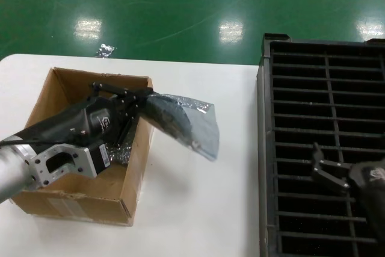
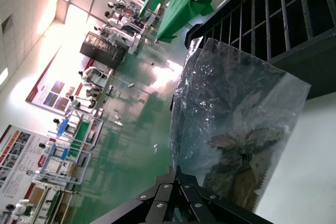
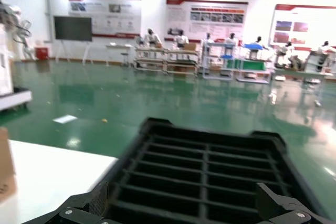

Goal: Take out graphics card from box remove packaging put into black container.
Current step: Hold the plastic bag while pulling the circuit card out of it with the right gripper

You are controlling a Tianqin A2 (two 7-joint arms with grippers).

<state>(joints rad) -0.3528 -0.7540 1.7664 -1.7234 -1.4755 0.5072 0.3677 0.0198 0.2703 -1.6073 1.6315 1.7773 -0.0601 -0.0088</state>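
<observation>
On the left of the white table (image 1: 198, 209) stands the box (image 1: 129, 194), part of its left wall and most of its inside hidden behind the left arm. The left tool (image 1: 139, 102) reaches over the box's right wall, fingers closed on one end of the bag (image 1: 195, 126), which hangs tilted in the air past that wall, above the table. In the head view the bag's contents are only a dark shape; the left wrist view shows the bag (image 2: 236, 124) close up, crinkled and see-through, with a dark board faintly visible in its lower part near the fingers (image 2: 178, 192). Whether that is the card cannot be told. On the right lies the crate (image 1: 325, 148), cut off by the frame edge. The right tool (image 1: 328, 167) hovers over its slots, fingers spread apart and holding nothing; the right wrist view shows the crate (image 3: 210, 166) just beyond them
</observation>
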